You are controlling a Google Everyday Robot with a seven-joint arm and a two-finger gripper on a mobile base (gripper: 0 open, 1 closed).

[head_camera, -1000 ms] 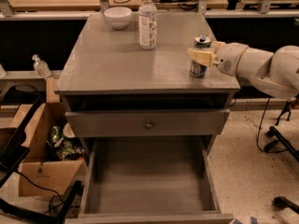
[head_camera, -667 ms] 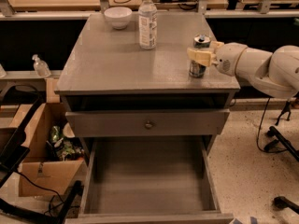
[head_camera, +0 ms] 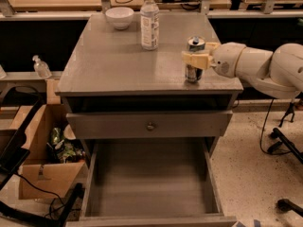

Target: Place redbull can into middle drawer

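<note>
The redbull can, blue and silver with a shiny top, stands upright at the right front of the grey cabinet top. My gripper reaches in from the right, its pale fingers closed across the can's middle. The can's base is at or just above the surface. The middle drawer is pulled wide open below, its bare grey floor showing with nothing in it. Above it sits a closed drawer front with a small round knob.
A clear plastic bottle and a white bowl stand at the back of the cabinet top. An open cardboard box with clutter sits on the floor to the left. Black stand legs and cables lie on the right floor.
The gripper and the can have shifted a little to the left and toward the front edge of the cabinet top. The bottle, bowl and drawers have not moved.
</note>
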